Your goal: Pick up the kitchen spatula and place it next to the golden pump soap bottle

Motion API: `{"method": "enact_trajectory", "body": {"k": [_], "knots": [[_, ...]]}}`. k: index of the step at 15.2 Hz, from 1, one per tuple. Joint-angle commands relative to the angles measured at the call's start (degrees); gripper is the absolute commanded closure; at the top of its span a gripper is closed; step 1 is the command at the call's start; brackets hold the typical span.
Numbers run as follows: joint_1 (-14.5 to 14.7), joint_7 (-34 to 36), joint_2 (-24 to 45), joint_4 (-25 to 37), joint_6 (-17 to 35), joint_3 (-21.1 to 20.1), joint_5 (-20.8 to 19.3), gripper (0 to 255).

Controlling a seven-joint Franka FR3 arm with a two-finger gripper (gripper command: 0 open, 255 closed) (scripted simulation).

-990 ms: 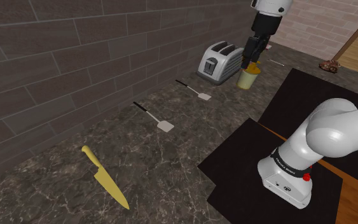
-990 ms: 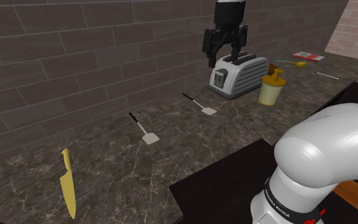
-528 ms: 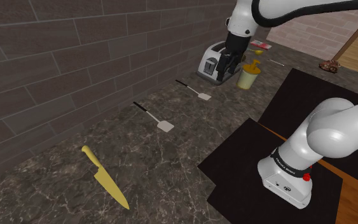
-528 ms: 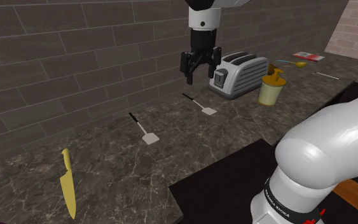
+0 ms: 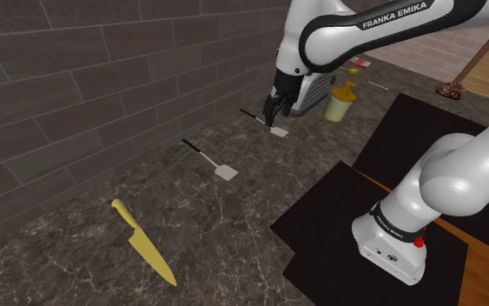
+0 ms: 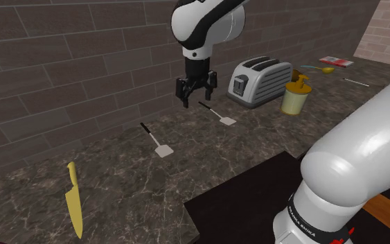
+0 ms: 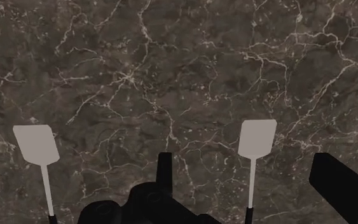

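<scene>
- Lying flat on the dark marbled counter (image 5: pixel 234 235), the spatula (image 5: pixel 279 131) nearest the toaster (image 5: pixel 312 94) sits in the upper middle of the shoulder view. Its pale blade points toward the frame's right and its thin dark handle runs up-left toward the brick wall.
- Being so thin and flat, it probably calls for a straight-down pinch across the handle.
- The gripper (image 5: pixel 273 116) hangs above the other spatula, the one farther from the toaster, pointing down. Its fingers (image 7: pixel 336 184) stand apart with nothing between them, which I read as lining up for the descent.
- A second spatula (image 5: pixel 209 159), almost identical, lies left of centre in the shoulder view, well apart from the first. In the wrist view one blade falls between the fingers and the other outside them, so the one in between seems to be the choice.
- The soap bottle (image 5: pixel 340 104), drawn yellow, stands in the upper right just beside the toaster. The bare counter around it looks like the drop spot.
- A yellow knife (image 5: pixel 142 243) at lower left is out of the way.
- Hard to see:
  - The arm covers much of the toaster in the shoulder view.
  - The gripper hides part of the handle of the spatula nearest the toaster.
  - Both handles are cut off low in the wrist view.
  - The gap between fingertips and counter cannot be judged.
</scene>
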State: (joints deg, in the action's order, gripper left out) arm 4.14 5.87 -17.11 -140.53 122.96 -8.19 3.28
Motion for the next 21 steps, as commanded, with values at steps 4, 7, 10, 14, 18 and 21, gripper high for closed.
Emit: {"method": "enact_trajectory", "body": {"k": [4,7,10,14,18,21], "knots": [[0.5,3.3,11.0,4.4,7.6,-2.1,-1.6,0],[0.9,5.7,17.7,7.7,11.5,-2.9,-3.4,0],[1.7,8.2,24.4,11.6,14.6,-3.3,-5.6,0],[3.3,11.4,33.3,18.0,17.7,-3.1,-8.8,0],[5.4,14.0,42.1,25.5,19.5,-2.2,-11.5,0],[7.2,15.5,48.7,32.0,20.0,-1.3,-13.0,0]]}}
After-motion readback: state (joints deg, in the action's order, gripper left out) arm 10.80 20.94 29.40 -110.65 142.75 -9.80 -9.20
